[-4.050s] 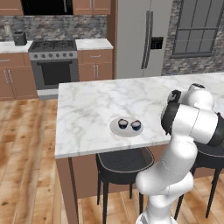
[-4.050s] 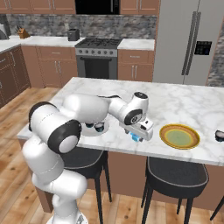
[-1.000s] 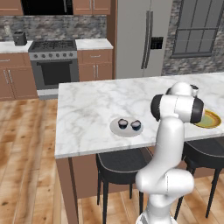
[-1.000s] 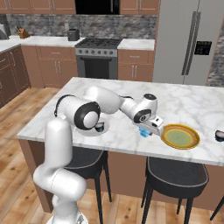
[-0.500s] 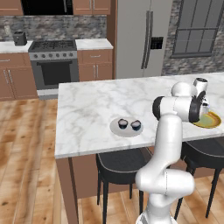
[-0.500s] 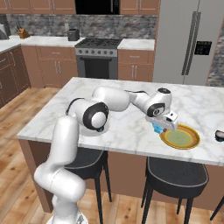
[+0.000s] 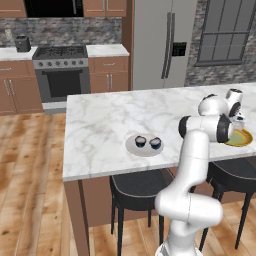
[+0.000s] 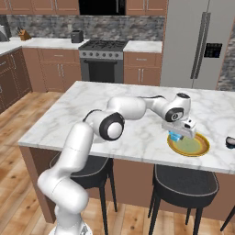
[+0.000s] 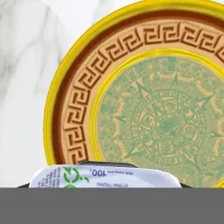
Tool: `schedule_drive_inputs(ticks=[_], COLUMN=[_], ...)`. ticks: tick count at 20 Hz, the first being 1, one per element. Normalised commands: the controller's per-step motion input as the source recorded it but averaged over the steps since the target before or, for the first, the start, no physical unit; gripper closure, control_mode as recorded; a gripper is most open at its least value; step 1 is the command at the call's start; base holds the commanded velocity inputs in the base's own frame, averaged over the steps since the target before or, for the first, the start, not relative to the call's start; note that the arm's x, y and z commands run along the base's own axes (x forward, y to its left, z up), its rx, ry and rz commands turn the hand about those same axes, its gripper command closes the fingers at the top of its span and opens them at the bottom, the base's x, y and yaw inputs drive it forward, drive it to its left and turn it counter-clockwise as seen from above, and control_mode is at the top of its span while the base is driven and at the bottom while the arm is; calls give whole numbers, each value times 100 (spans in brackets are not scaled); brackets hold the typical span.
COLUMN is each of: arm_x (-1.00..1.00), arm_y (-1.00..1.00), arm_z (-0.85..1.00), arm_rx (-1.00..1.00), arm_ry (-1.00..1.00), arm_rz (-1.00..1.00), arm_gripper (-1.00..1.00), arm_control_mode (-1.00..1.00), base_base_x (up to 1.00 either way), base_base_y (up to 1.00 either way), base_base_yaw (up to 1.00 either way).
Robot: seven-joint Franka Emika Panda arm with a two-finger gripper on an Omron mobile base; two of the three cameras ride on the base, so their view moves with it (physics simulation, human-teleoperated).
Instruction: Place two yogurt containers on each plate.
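Marble tabletop (image 8: 137, 137), end effector (image 8: 178, 134) clamped on light blue yogurt cup (image 8: 175, 136) above gold-rimmed plate (image 8: 202, 149) near front edge, dark cup (image 8: 231, 142) beyond

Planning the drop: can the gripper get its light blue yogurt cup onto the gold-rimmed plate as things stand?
Probably yes. The gripper holds the light blue yogurt cup over the gold-rimmed plate, whose centre lies bare.

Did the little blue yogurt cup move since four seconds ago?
Yes. The blue yogurt cup, held in the gripper, has travelled right along the counter and now hangs at the near-left rim of the gold-rimmed plate.
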Motion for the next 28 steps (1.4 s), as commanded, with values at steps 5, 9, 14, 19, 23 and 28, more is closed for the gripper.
schedule_drive_inputs(ticks=[5,9,14,19,23,28], arm_x=[5,7,6,0,0,0], arm_y=[4,3,0,4,5,12], arm_z=[-24,-21,-2,9,22,49], arm_rx=[0,0,0,0,0,0], arm_ry=[0,0,0,1,0,-5], arm_rz=[0,0,0,0,0,0], arm_gripper=[-100,-100,-100,-100,-100,-100], arm_control_mode=[-100,-100,-100,-100,-100,-100], base_base_x=[0,0,0,0,0,0], base_base_y=[0,0,0,0,0,0], base_base_yaw=[0,0,0,0,0,0])
